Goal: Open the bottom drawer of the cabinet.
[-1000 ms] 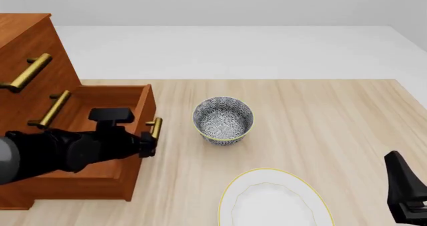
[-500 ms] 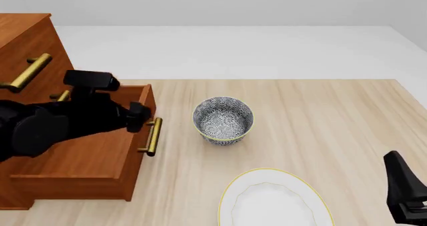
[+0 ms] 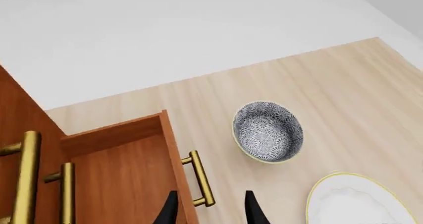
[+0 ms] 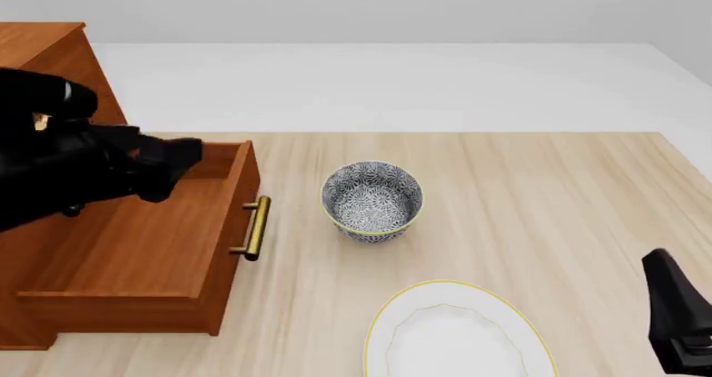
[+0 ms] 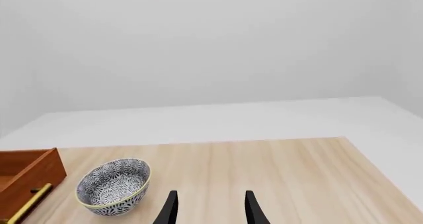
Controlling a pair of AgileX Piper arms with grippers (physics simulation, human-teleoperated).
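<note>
Reddish-brown wooden bottom drawer (image 4: 145, 252) looks stiff and heavy, best gripped by its brass bar handle (image 4: 253, 228); both grippers' fingers stand apart, holding nothing.

cabinet (image 4: 39, 52) at the counter's (image 4: 534, 185) left edge, its bottom drawer (image 4: 145, 243) pulled out rightward, bowl (image 4: 372, 200) just right of the drawer, plate (image 4: 451, 335) nearer, in front of the bowl

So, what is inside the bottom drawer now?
The bottom drawer stands pulled out, and its visible wooden floor is bare. The left arm covers its back corner, so that part cannot be seen.
</note>
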